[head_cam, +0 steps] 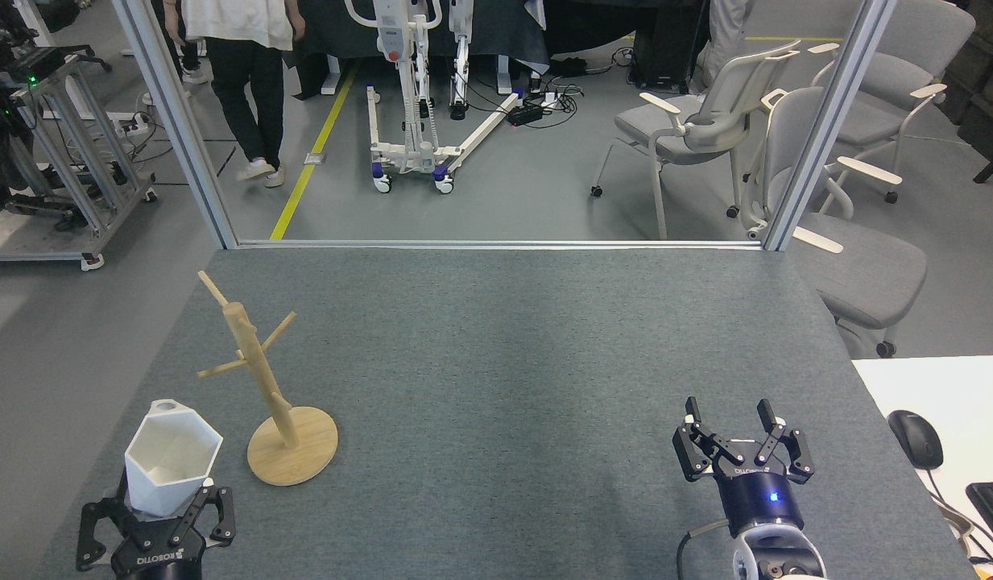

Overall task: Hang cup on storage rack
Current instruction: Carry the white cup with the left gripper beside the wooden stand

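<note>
Grey felt covers our table [496, 338]. Our left gripper [154, 515] grasps the cup [172, 463] by its base, rim upward; the storage rack [262, 379] stands just right of it, post upright. Our right gripper [742, 439] is released, well apart.

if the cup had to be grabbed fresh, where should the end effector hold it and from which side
Probably low on the cup, around its tapered base, coming from below and the robot's side, as the left end effector holds it now. The flat facets give the fingers parallel faces, and a low grip leaves the small ring handle at the far rim free for a peg of the storage rack.
</note>
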{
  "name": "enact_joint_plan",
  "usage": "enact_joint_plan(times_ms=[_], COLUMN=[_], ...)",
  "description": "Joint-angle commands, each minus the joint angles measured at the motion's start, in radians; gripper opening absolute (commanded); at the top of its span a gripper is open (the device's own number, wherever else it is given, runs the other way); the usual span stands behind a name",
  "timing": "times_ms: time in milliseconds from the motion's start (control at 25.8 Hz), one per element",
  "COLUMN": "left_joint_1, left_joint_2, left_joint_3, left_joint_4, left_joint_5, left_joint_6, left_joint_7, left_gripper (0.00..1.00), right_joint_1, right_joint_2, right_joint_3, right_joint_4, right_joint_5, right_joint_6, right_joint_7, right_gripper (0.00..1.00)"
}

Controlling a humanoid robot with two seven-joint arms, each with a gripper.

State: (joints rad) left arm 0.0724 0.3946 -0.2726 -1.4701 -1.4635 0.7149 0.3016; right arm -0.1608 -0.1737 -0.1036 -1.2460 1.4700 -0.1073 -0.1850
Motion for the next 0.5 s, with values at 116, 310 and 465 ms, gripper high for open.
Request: enact_joint_plan(times_ms=[116, 310, 465], left_joint_1=[-0.051, -0.06, -0.074], left_joint_2=[0.009, 0.009, 0.009], left_joint_3=[-0.003, -0.008, -0.01], left_joint_4=[0.011, 0.005, 0.005], left_joint_5=[-0.005, -0.003, -0.005], left_joint_6=[-0.003, -0.009, -0.035], left_joint_7=[-0.01, -0.01, -0.007], left_gripper=[0.0, 0.0, 0.0], right_joint_1=[-0.002, -0.013, -0.032], right_joint_2=[0.0, -0.001, -0.004], right_joint_3=[0.001, 0.001, 0.001], right_joint_4=[0.0, 0.014, 0.037], right_joint_5=[0.0, 0.001, 0.001], right_joint_6=[-0.002, 0.001, 0.0], right_joint_7=[0.004, 0.005, 0.005], right_gripper=[0.99, 0.99, 0.99])
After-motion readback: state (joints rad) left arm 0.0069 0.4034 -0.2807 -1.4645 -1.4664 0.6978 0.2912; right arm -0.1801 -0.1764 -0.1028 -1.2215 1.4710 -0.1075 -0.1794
